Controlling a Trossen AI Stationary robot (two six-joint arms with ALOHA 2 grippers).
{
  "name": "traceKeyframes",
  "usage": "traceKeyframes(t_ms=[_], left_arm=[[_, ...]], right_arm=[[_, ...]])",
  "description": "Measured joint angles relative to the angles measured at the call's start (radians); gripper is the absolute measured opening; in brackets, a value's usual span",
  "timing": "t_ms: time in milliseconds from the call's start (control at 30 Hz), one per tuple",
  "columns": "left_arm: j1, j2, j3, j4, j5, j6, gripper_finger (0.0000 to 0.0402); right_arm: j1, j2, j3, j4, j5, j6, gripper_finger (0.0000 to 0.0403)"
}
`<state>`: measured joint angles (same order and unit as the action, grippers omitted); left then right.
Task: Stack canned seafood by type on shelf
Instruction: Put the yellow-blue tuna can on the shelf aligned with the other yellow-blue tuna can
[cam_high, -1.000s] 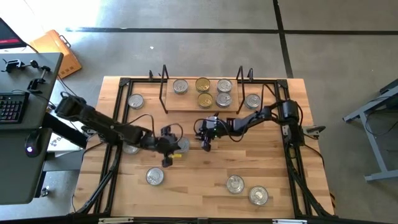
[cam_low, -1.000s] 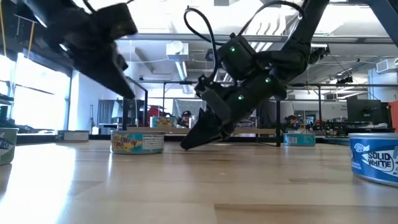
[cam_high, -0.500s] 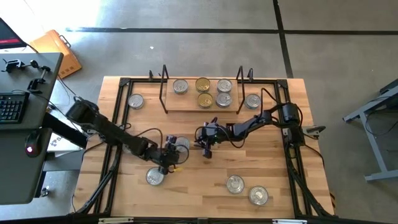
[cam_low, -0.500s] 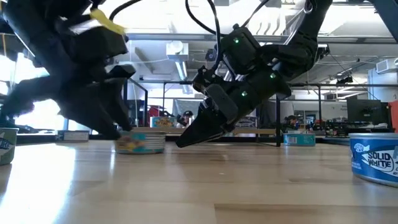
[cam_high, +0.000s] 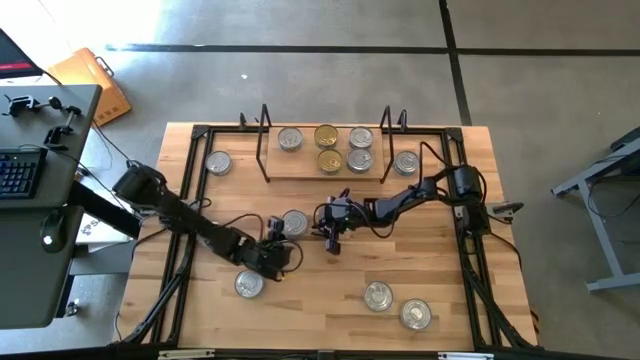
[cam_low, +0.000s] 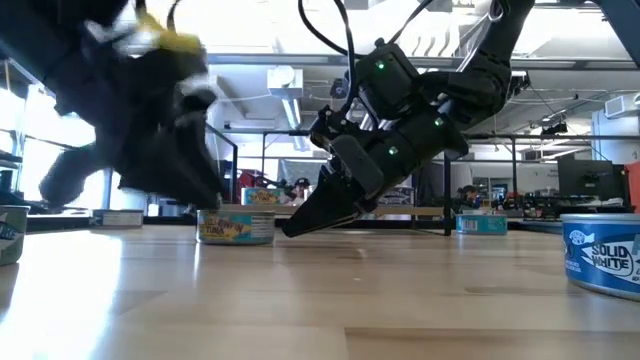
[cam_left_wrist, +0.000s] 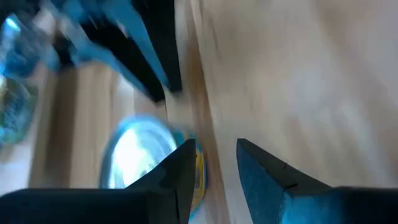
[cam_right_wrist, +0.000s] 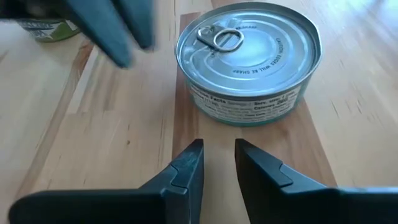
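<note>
Meanwhile, both grippers close in on one loose tuna tin at the table's middle, neither holding it.

The silver-topped tuna tin (cam_high: 294, 222) sits flat on the tabletop (cam_high: 320, 300), short of the shelf (cam_high: 325, 165) at the far edge, where five tins already stand in rows, probably sorted by kind. The left gripper (cam_high: 282, 256) hangs just beside the tin on its near side, fingers a narrow gap apart and empty; it looks set either to take this tin or the one (cam_high: 249, 285) nearer the front edge. The right gripper (cam_high: 334, 240) points at the same tin from the other side, its jaws nearly together and empty, seemingly waiting. More tins lie near the front-right corner (cam_high: 378, 295) and beside the shelf's ends.
</note>
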<state>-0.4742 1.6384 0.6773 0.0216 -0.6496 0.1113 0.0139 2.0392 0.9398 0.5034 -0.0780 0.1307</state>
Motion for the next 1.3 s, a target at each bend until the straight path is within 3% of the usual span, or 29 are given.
traceKeyframes(t_ms=[200,433,567,833,1300], left_arm=[[0.013,-0.028,0.001,-0.023,-0.029,0.015,0.0125],[0.079,0.038,0.002,-0.037,-0.032,0.04,0.0143],[0.101,0.075,0.004,-0.025,-0.048,0.027,0.0119],[0.09,0.093,0.006,-0.033,-0.071,0.021,0.001],[0.062,-0.036,0.085,-0.124,-0.162,0.06,0.0]], right_arm=[[0.0,0.0,0.0,0.002,0.0,0.0,0.0083],[0.0,0.0,0.0,0.002,0.0,0.0,0.0083],[0.0,0.0,0.0,0.002,0.0,0.0,0.0083],[0.0,0.0,0.0,0.002,0.0,0.0,0.0083],[0.0,0.0,0.0,0.003,0.001,0.0,0.0083]])
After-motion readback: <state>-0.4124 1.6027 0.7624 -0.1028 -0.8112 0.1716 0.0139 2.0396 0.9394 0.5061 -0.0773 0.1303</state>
